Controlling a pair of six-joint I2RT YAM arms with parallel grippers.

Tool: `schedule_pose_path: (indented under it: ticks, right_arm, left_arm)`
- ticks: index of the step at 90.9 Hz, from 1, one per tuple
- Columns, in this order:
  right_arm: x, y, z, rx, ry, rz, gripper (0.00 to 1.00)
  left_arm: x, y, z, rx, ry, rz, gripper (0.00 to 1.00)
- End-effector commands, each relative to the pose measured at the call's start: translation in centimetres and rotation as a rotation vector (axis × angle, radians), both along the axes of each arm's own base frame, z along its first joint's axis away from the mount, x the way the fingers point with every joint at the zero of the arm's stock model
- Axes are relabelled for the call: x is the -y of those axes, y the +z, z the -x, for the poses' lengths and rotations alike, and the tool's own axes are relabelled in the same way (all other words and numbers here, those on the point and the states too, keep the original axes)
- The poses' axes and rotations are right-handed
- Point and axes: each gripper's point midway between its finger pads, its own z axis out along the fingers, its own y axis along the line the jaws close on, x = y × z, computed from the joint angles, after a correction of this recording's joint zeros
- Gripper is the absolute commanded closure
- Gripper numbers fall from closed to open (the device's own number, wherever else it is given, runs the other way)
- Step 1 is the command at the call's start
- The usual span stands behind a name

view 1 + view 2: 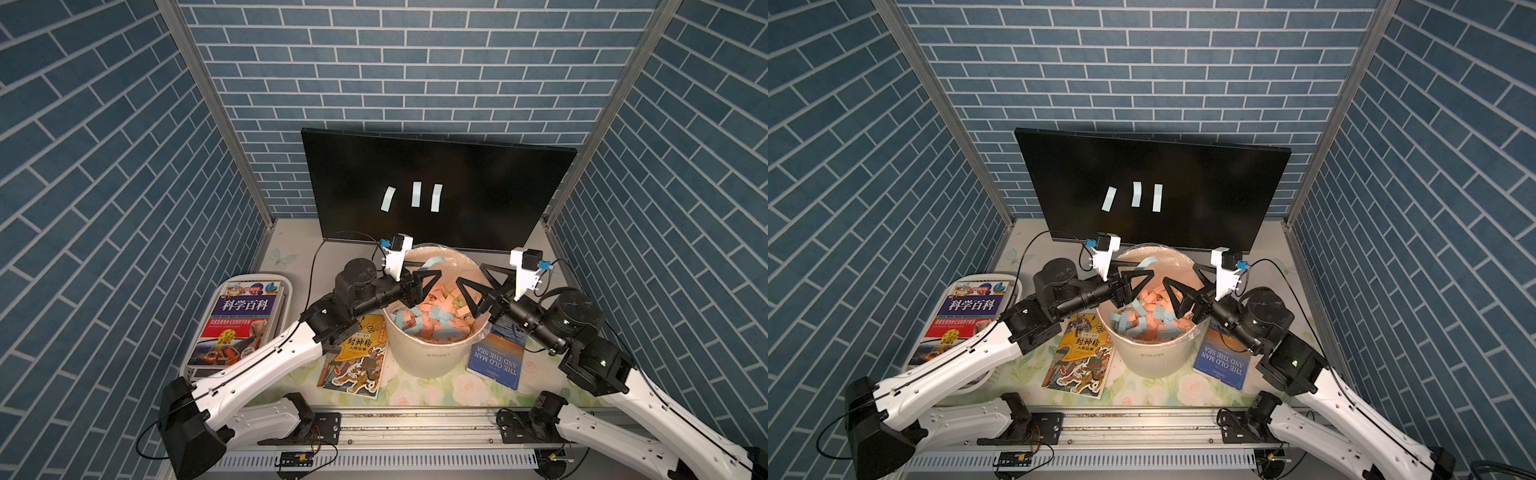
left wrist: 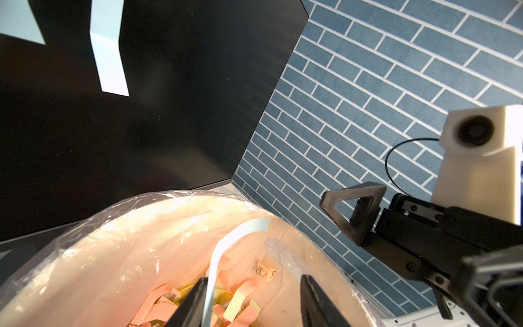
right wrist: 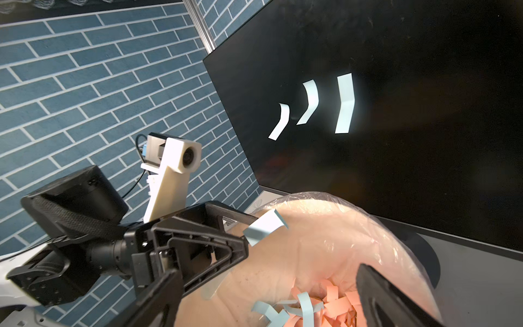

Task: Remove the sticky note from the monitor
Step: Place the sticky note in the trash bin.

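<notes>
The black monitor (image 1: 478, 187) stands at the back, and three pale blue sticky notes (image 1: 416, 193) are stuck on its screen in both top views and in the right wrist view (image 3: 343, 104). My left gripper (image 1: 430, 286) hangs over the white bin (image 1: 428, 357) with its jaws apart. A pale blue sticky note (image 2: 226, 246) clings to the inner face of one finger (image 2: 195, 300) and curls upward over the bin. My right gripper (image 1: 469, 274) is wide open over the bin's other side and holds nothing.
The bin has a plastic liner and holds several pink, blue and yellow notes (image 3: 305, 308). A white basket (image 1: 286, 291) with a science book sits left. A yellow book (image 1: 359, 353) and a blue book (image 1: 496, 357) flank the bin.
</notes>
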Motion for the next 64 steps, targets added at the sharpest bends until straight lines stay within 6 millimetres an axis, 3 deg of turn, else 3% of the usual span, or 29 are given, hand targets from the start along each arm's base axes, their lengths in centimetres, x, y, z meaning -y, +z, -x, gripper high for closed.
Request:
schedule_pose_path:
  ticks: [1,37,64]
  right_arm:
    - [-0.2,1.0,-1.3,0.027,-0.054,0.049,0.0]
    - [-2.4,1.5,-5.8,-0.005,-0.174,0.167,0.0]
    - [-3.1,-0.6,-8.1,-0.04,-0.242,0.297,0.0]
  left_arm:
    - [0.4,1.5,1.1,0.046,-0.057,0.021,0.41]
    - [0.3,2.4,2.7,0.101,-0.132,0.023,0.18]
    - [0.1,3.4,3.8,0.15,-0.173,0.037,0.07]
